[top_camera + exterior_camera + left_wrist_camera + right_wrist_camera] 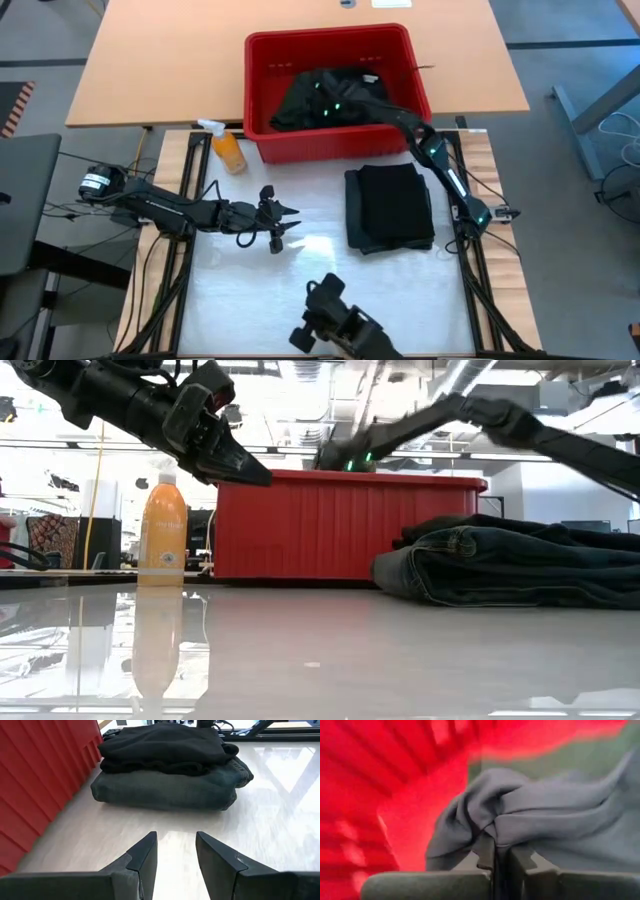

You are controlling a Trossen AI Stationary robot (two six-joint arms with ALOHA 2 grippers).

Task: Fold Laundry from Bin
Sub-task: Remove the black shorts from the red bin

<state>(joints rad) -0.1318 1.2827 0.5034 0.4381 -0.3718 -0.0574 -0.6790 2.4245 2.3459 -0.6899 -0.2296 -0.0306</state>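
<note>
Right wrist view shows the right pincer (501,857) pinched on soft, floppy laundry (545,815) in the bin (385,795); a bunched fold grips best; left pincer (176,851) waits apart

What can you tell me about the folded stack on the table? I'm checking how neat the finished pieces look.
The folded stack lies flat on the white table, just in front of the red bin and apart from it. It looks like two soft pieces: a thicker dark denim-like one below, seams showing at its folded edge, and a black one on top. The edges line up roughly; the top piece is somewhat rumpled. Neither arm touches it.
</note>
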